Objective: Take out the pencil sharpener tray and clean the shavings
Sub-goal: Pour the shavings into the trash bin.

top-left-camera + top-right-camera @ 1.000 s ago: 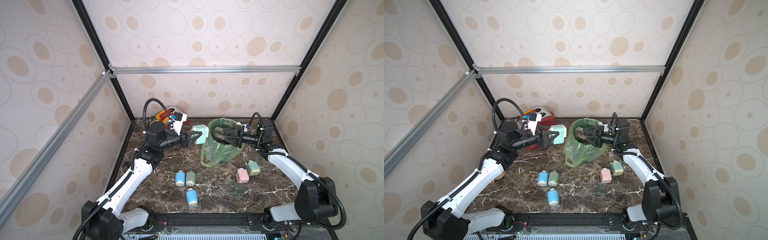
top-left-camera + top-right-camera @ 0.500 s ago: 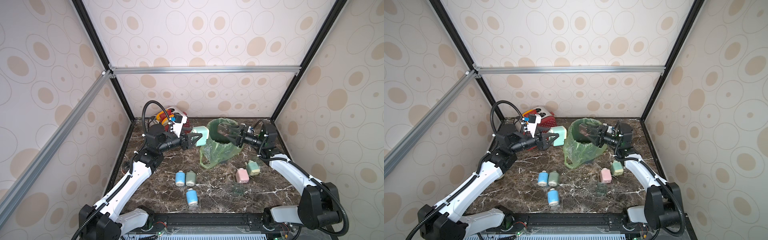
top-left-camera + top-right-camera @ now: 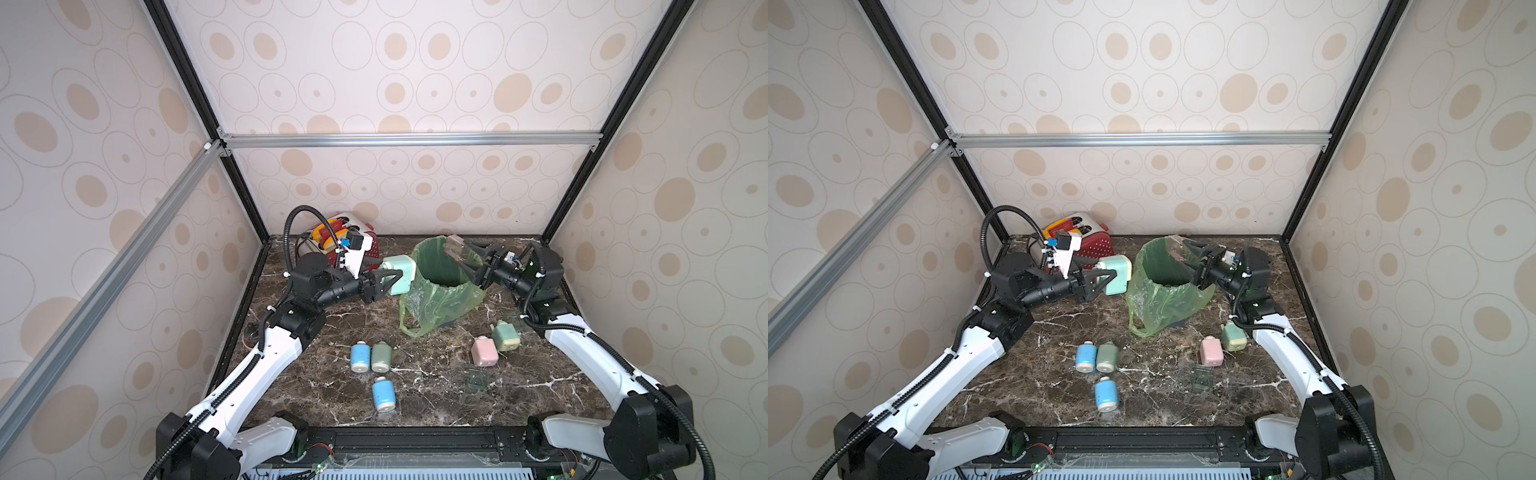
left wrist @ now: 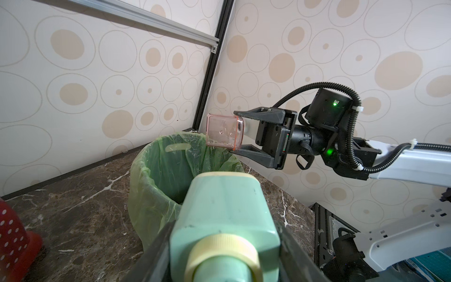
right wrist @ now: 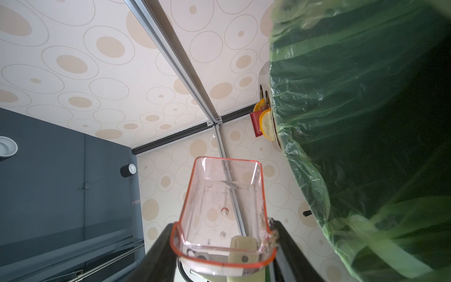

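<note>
Tray removal is complete. The right claw point(image 4: 240, 133) grasps the clear orange-rimmed tray point(image 4: 224, 133) above the green-lined bin point(image 4: 156, 185), mid-frame. The tray looks nearly empty, with residue clinging at its rim. The left claw point(image 3: 388, 281) grasps the mint pencil sharpener point(image 3: 404, 270) beside the bin.

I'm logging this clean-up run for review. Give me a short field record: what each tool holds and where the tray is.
left tool: shut on mint sharpener, beside the bin
right tool: shut on clear tray
tray position: above the bin's green-bagged rim
tray contents: nearly empty, a few specks at one edge
also on table: pink sharpener, near the right arm
</note>
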`<action>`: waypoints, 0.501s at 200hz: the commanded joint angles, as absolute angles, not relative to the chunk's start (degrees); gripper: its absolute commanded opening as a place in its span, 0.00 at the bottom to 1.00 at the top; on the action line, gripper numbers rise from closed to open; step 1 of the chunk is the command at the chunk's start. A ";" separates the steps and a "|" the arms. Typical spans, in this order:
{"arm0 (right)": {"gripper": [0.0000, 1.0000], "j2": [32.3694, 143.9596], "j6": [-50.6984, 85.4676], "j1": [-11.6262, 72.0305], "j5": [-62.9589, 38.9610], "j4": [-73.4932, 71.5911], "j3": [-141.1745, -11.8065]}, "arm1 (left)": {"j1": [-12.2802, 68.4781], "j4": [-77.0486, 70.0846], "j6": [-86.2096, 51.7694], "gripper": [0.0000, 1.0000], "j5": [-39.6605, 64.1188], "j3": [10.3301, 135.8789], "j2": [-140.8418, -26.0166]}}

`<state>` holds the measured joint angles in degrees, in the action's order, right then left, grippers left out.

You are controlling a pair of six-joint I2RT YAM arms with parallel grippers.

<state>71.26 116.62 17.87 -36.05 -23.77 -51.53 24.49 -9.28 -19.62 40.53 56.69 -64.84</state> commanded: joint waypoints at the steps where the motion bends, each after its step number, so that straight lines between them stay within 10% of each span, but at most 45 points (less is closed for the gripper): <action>1: 0.00 70.06 121.06 18.82 -33.70 -26.00 -49.50 | 24.72 -13.18 -18.20 0.00 40.44 57.27 -62.93; 100: 0.00 69.54 120.51 21.04 -33.45 -27.66 -50.32 | 24.71 -14.14 -18.86 0.00 40.45 56.78 -63.17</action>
<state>69.56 116.97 20.01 -33.98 -24.34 -47.33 24.51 -10.20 -19.62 40.36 56.16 -64.27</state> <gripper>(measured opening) 0.545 0.581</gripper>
